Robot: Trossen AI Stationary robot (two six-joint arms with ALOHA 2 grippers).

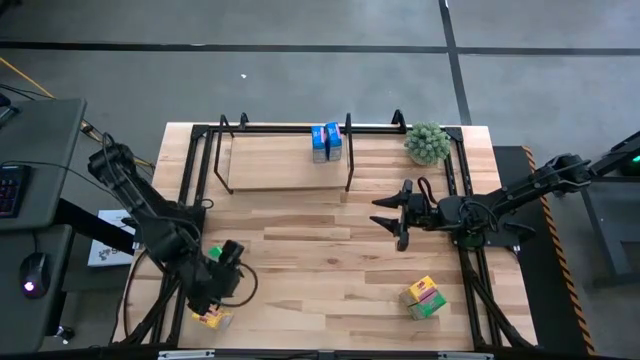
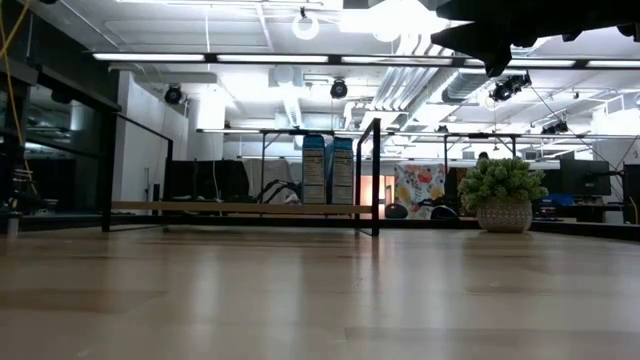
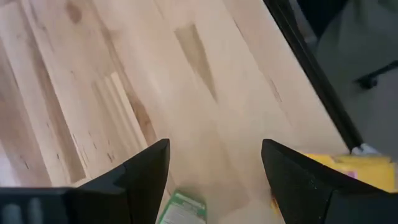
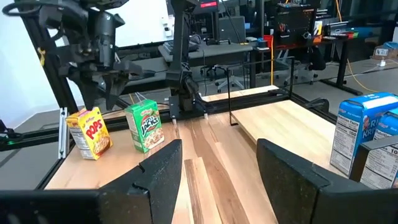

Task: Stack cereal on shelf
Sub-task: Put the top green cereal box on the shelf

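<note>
Blue cereal boxes (image 1: 326, 142) on shelf (image 1: 280, 167), plant (image 1: 427, 143) in pot

Two cereal boxes (image 1: 326, 142) on shelf (image 1: 285, 165), plant (image 1: 427, 143) right of it

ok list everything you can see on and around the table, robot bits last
blue cereal boxes: two, blue, upright side by side on the shelf board
shelf: one, black tubing with a light wooden board, far side of the table
cereal boxes by the left arm: two, one yellow and one green, near left corner of the table
cereal boxes at near right: yellow and green, count unclear, near right part of the table
plant: one, fuzzy green in a pale pot, far right corner
table: one, pale wooden planks
left gripper: open, above the near left boxes
right gripper: open, over the table's middle right
</note>
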